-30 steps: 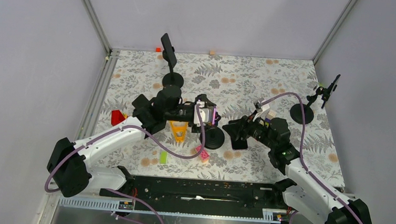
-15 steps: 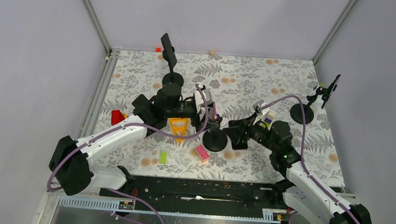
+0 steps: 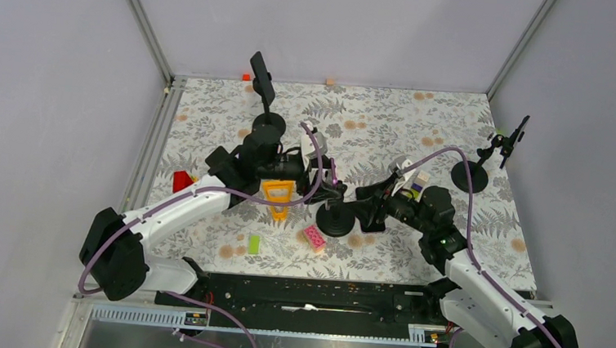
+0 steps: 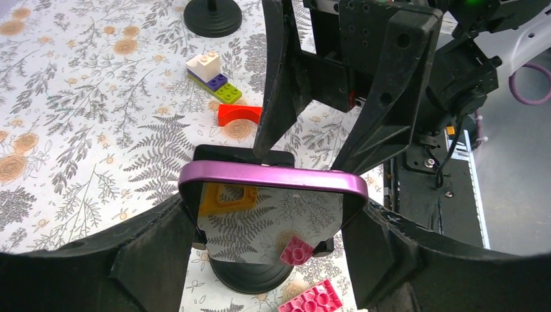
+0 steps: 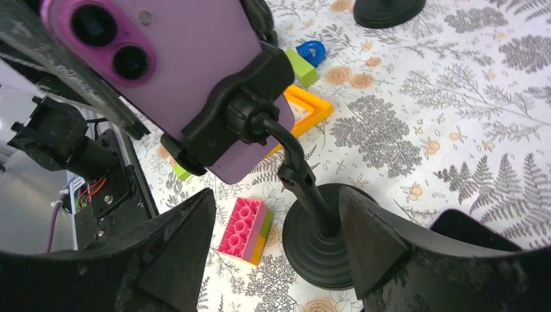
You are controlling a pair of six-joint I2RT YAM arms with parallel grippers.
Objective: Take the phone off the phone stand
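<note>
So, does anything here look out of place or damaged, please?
Nothing looks damaged or spilled. Loose toy bricks lie scattered on the fern-print table, and a pink studded brick sits close beside the round base of the black phone stand holding the purple-cased phone.

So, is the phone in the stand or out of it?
In. The right wrist view shows the stand clamp gripping the phone at the back; the left gripper holds its sides.

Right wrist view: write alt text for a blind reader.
A purple phone, rear cameras showing, sits clamped in a black phone stand whose neck rises between the open fingers of the right gripper. A pink brick lies beside the stand's base on the fern-print table.
</note>
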